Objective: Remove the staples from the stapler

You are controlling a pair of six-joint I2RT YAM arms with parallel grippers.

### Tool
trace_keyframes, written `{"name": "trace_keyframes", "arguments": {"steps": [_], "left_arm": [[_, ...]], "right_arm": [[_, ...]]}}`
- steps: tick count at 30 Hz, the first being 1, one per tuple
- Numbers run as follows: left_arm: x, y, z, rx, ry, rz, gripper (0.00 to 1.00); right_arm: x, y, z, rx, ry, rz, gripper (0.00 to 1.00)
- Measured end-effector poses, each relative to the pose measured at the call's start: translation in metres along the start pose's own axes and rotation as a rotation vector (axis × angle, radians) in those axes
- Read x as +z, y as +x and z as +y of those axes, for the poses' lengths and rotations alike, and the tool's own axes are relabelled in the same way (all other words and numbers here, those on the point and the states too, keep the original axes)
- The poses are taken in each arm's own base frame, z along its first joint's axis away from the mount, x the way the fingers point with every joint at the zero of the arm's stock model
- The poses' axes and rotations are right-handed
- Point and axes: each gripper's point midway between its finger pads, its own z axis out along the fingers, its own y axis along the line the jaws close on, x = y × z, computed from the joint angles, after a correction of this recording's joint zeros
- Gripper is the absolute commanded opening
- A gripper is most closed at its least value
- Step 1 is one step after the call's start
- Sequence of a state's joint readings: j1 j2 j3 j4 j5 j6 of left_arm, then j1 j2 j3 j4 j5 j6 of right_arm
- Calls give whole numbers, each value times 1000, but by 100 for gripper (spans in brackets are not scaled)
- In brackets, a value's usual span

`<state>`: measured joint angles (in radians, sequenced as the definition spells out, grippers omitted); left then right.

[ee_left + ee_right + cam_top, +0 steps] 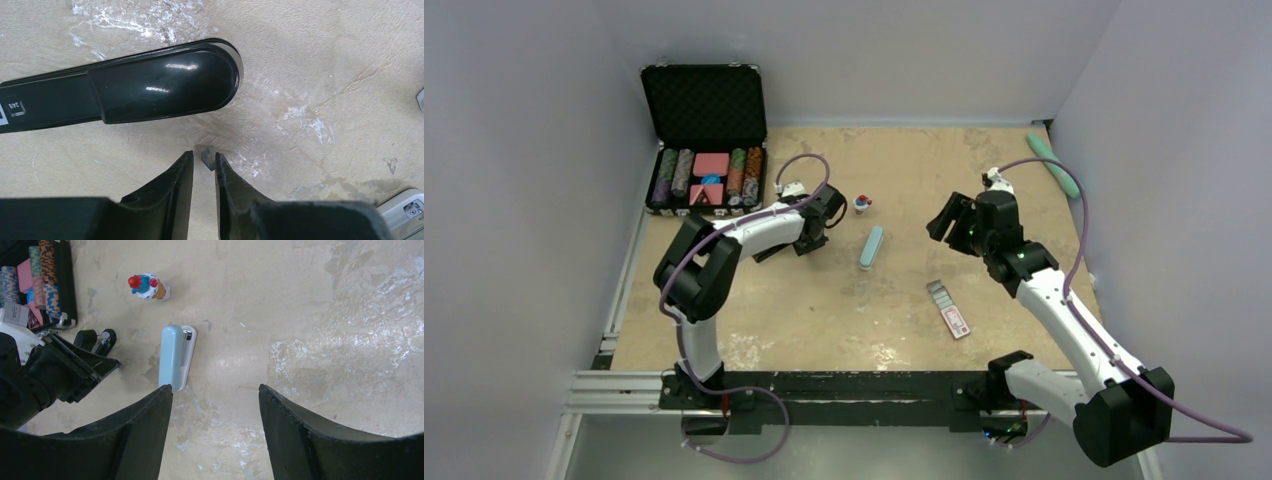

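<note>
In the left wrist view the black stapler (150,90) lies flat on the table, its rounded end pointing right, just beyond my fingertips. A tiny grey strip of staples (205,158) sits at the tips of my left gripper (204,154). It leans on the right finger, and a narrow gap shows to the left finger. The jaws stand only slightly apart. From above, the left gripper (810,240) points down at the table left of centre. My right gripper (944,222) hangs wide open above bare table (215,387) with nothing between its fingers.
A pale blue-grey bar (871,247) lies mid-table, also in the right wrist view (172,362). A small toy figure (862,204) stands behind it. A red, white and grey pack (949,308) lies nearer the front. An open chip case (706,140) is at back left, a teal stick (1052,163) at back right.
</note>
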<state>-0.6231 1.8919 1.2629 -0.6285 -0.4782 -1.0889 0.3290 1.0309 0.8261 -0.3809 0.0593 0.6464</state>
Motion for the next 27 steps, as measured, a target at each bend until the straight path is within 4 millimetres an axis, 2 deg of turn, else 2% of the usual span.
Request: {"name": "trace_keyframes", "arguments": {"steps": [4,11,17,22,27], "left_arm": [[0,1,0,0,1,3,23],[2,1,-2,1,3,3,26],[5,3,-2,11,2,5,19],[8,4,-4,25,3,5,7],[8,3,-5,34,7,3,7]], "right_arm": [[0,0,0,0,0,0,68],[0,0,0,0,0,0,68],[0,0,0,0,-2,1,68],[0,0,0,0,-2,2,68],[0,0,0,-1,-2,2,68]]}}
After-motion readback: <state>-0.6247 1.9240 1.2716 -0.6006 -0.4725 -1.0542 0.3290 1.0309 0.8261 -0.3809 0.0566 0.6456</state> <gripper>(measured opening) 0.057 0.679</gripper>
